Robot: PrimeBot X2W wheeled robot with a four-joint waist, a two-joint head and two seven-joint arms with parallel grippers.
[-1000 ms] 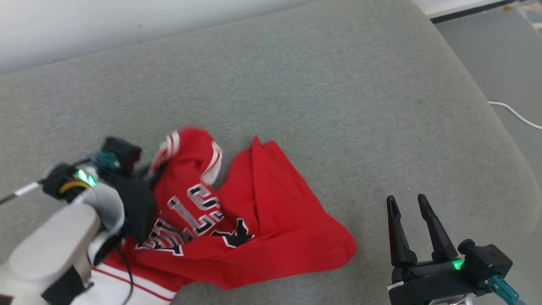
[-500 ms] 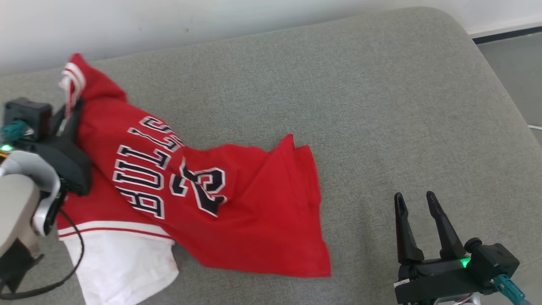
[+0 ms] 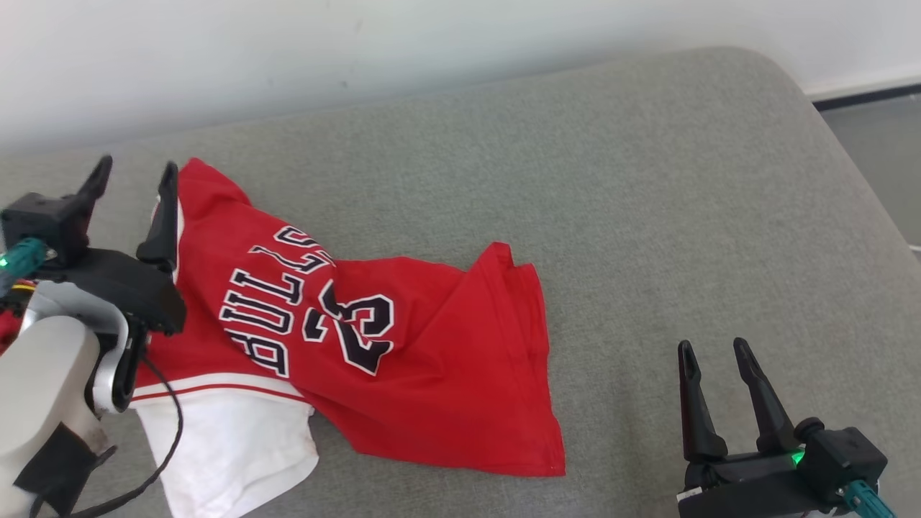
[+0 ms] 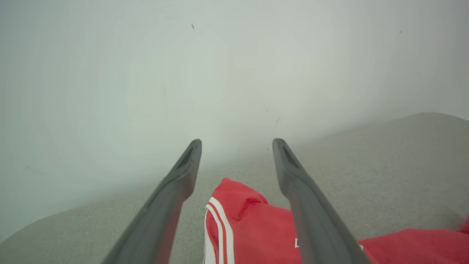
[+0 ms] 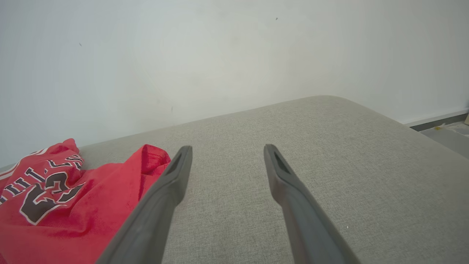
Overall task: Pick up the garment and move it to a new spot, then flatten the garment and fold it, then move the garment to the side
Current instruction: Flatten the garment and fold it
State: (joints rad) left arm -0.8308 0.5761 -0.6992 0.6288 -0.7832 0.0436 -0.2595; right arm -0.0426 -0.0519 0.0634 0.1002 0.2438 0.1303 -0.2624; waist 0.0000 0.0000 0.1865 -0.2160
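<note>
The garment is a red jersey with black-and-white lettering and a white hem. It lies rumpled and partly spread on the grey cushion, left of centre in the head view. My left gripper stands open over the jersey's far left corner, nothing between its fingers. In the left wrist view that gripper hangs above the striped red corner of the garment without touching it. My right gripper rests open near the cushion's front right, apart from the cloth. The right wrist view shows its spread fingers with the garment off to the left.
A pale wall runs behind the cushion. The cushion's right end rounds off toward grey floor. Bare cushion stretches right of the jersey and toward the back.
My left gripper has carried the jersey's corner up and left, stretching the cloth out, and has now opened and let it drop. The head camera shifted. My right gripper stayed open.
</note>
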